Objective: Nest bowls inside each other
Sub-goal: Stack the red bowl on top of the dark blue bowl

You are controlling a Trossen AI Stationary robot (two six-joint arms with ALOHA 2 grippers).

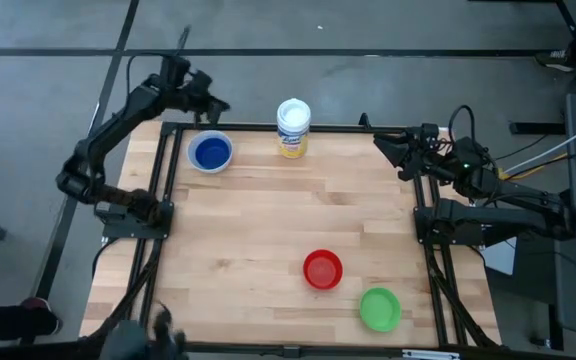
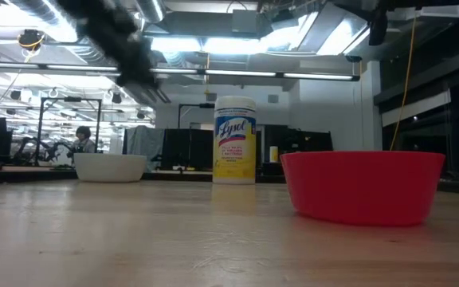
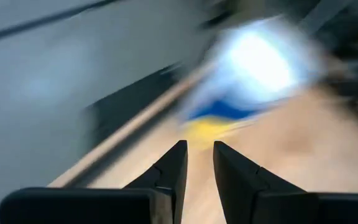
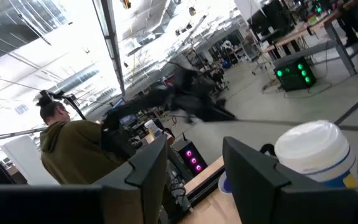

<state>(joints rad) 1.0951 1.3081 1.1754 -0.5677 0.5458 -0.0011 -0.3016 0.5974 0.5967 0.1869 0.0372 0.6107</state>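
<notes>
Left gripper (image 1: pixel 211 103) over table's far-left corner, just beyond the blue-in-white bowl stack (image 1: pixel 210 152); jaws narrowly apart, empty. Right gripper (image 1: pixel 380 141) at far-right edge, jaws apart, empty.

lab/workshop | exposed ceiling ducts (image 2: pixel 213 48) | equipment workbenches (image 4: pixel 303 34)

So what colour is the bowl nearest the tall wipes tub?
Dark blue, nested in a white bowl. The bowl shows best in the high view, beside the tub.

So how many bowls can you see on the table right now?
4: blue bowl nested in a white bowl at the far left corner, red bowl and green bowl near the front right. Nested ones may be hidden.
</notes>
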